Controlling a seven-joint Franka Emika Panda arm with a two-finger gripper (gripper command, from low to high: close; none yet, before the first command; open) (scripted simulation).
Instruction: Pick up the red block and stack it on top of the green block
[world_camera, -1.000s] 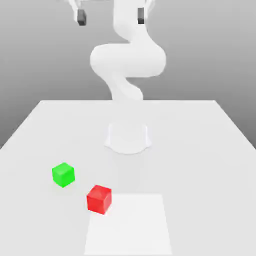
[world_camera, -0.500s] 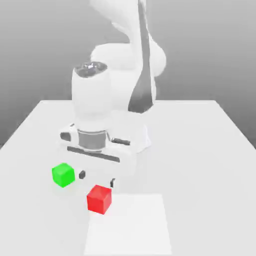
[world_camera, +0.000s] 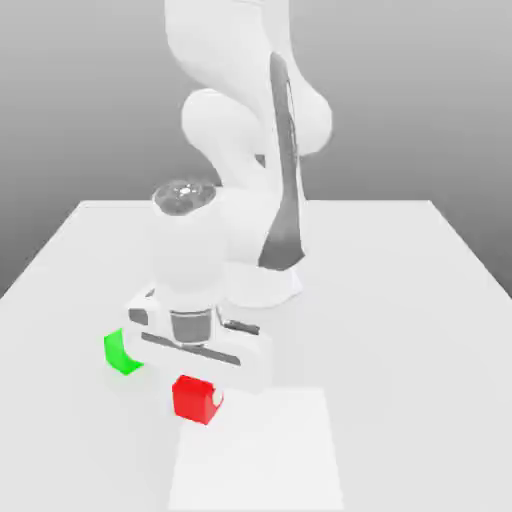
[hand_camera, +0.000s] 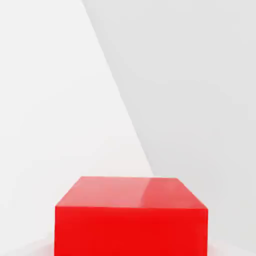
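Pinching the glossy red cube (world_camera: 195, 398) from above, your gripper (world_camera: 198, 385) sits low over it, jaws closed on its sides for the lift. Just beside the hand, partly hidden behind it, waits the matte green cube (world_camera: 119, 352).

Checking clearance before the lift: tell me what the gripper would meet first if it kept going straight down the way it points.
The red block sits directly under the gripper, then the table.

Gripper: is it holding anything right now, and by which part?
The gripper is shut on the red cube-shaped block, taken from above; the exact contact faces are hidden behind the hand.
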